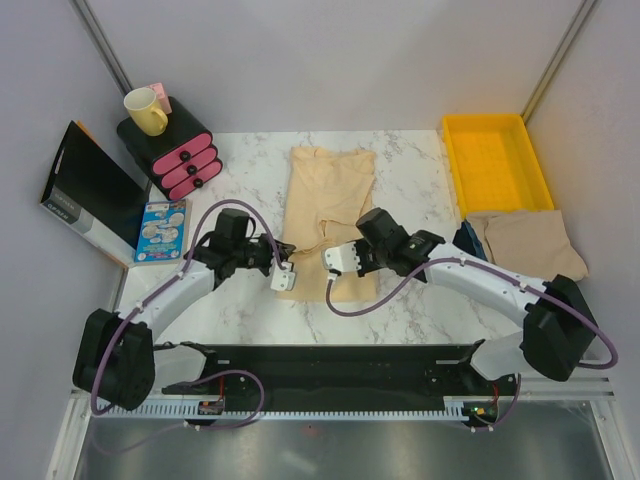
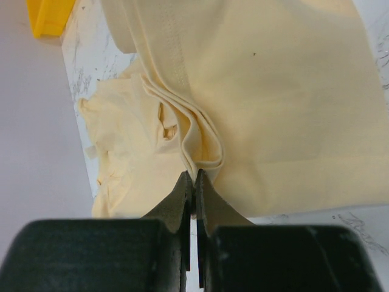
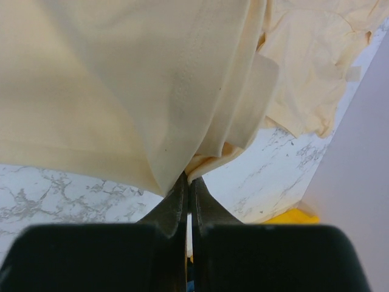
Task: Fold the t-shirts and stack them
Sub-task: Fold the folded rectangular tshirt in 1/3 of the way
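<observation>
Two pinches here: your left gripper (image 1: 284, 274) and right gripper (image 1: 333, 259) each clamp the lower edge of the center-frame t-shirt (image 1: 330, 180), probably to fold it evenly.

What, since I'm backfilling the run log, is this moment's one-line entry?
step: folding | left end effector: shut on shirt | right end effector: shut on shirt | shirt: long strip | second shirt: folded beside tray
</observation>
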`<state>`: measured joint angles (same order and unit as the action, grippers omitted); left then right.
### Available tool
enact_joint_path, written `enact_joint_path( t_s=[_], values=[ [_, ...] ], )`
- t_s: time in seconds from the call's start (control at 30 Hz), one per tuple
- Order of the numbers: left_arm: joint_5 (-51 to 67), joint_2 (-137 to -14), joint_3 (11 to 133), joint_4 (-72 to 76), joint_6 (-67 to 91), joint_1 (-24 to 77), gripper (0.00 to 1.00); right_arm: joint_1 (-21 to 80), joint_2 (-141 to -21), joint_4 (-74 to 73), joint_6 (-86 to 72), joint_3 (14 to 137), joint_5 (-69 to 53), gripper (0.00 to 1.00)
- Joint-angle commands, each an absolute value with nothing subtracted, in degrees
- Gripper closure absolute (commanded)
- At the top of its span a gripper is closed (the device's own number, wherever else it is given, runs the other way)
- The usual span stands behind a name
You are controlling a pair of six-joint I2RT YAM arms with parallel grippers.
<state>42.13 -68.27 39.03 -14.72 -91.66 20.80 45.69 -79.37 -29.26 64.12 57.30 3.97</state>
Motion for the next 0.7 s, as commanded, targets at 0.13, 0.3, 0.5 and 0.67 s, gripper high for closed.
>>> enact_joint_path(
  t_s=[0.13,0.3,0.5,0.67],
  values=[
    [41.2,-76.3,41.2,-0.2,-86.7,18.7,0.98,41.8,-85.7,-20.7,65.3,61.8,4.6,1.00],
    [41.4,-79.3,42.3,2.5,-86.8,17.9,0.98,39.9,-90.2,-17.4,65.1,63.5,5.7,1.00],
    [41.4,-83.5,44.7,5.3,-86.4,17.1,0.98,38.7,-94.0,-15.7,65.3,65.5,5.9,1.00],
    [41.3,-86.7,46.9,5.8,-87.2,16.5,0.98,37.9,-96.7,-14.9,65.0,67.7,5.8,1.00]
  ],
)
